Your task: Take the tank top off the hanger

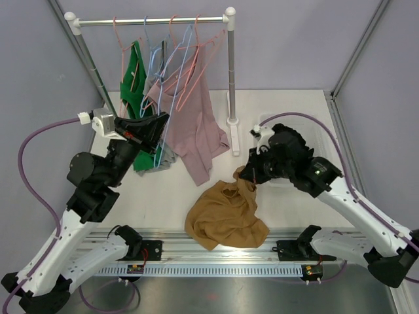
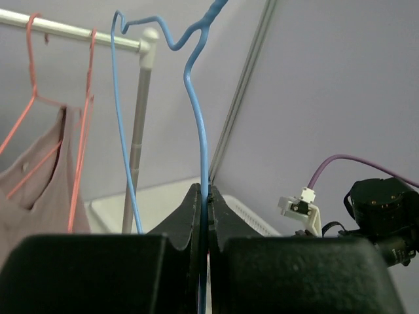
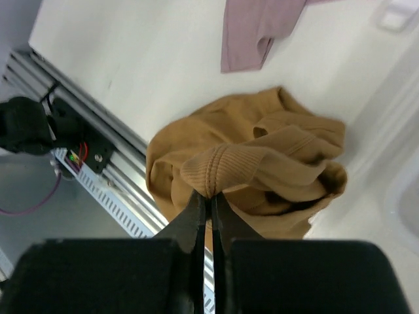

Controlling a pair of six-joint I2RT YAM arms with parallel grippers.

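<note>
Left end effector: fingers pressed together on the wire of a blue hanger, in front of the rack.
Rack: holds a green garment and a pink garment, both on hangers.
Tank top: tan, heaped on the desk near its front edge.
Right end effector: pinching a ribbed edge of the tank top, above the heap.

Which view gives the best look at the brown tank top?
Top external: the whole tank top shows, crumpled near the front edge of the table. Right wrist shows it close, a ribbed edge pinched in the right gripper, but cropped. Left wrist doesn't show it.
</note>
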